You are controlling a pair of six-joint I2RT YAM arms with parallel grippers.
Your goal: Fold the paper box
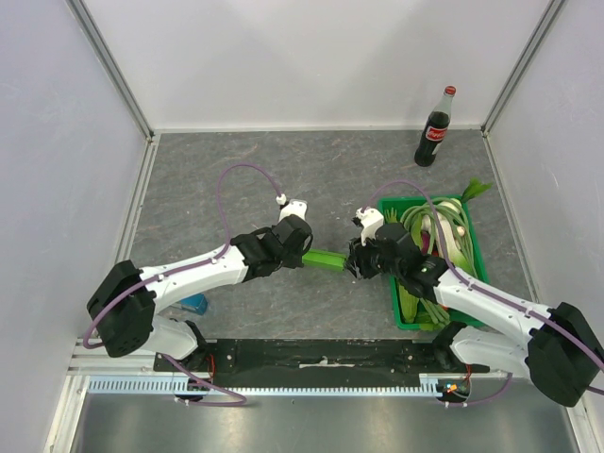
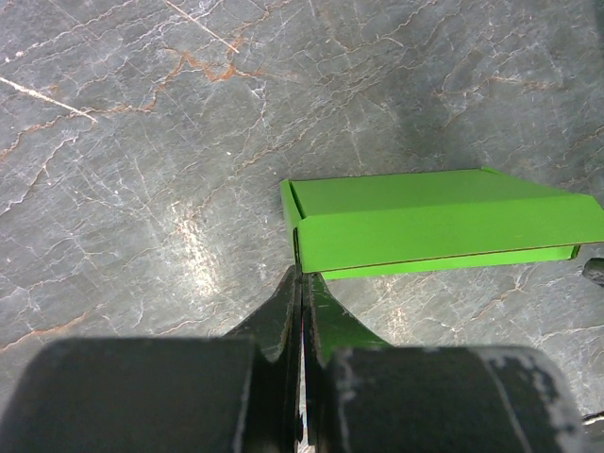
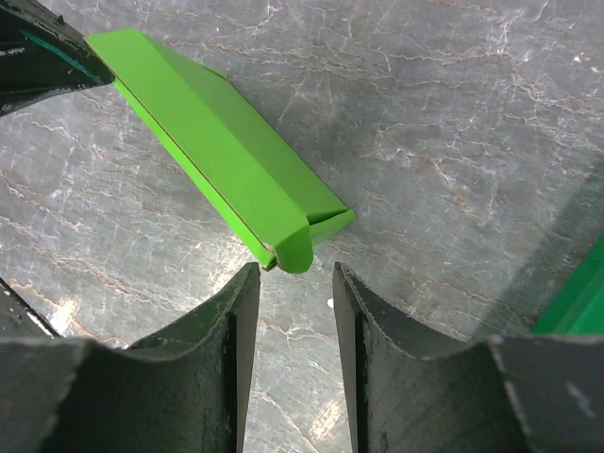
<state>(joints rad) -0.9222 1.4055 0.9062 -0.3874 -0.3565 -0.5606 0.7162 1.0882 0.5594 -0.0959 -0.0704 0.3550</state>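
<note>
The small bright lime-green paper box [image 1: 326, 258] [image 2: 434, 222] [image 3: 217, 142] sits in the gap between the two grippers, near the middle of the grey marbled tabletop [image 1: 283, 179]. It is long and shallow, with a broad panel creased over along its length and a short flap turned in at the end nearest the right arm.

The left gripper [image 1: 305, 253] [image 2: 302, 276] meets the box at its other end. Its black fingers [image 2: 326, 311] are pressed tight together with no gap between them, and the tips sit right on the box's end wall at the corner. They look to be nipping the thin card there, though the bite itself is too slim to make out.

The right gripper [image 1: 353, 263] [image 3: 294, 272] faces the opposite end. Its fingers [image 3: 236, 321] stand spread apart, and the rounded corner of the box lies just ahead of the opening between them, touched by neither finger.

Beside and behind the right fingers stands a rigid bright green plastic crate [image 1: 477, 255] with pale leafy vegetables in it. Well beyond them, by the far wall, a dark glass cola bottle with a red cap [image 1: 434, 127] stands upright. Far behind the left fingers, close to that arm's base, lies a small blue rectangular block [image 1: 193, 304].
</note>
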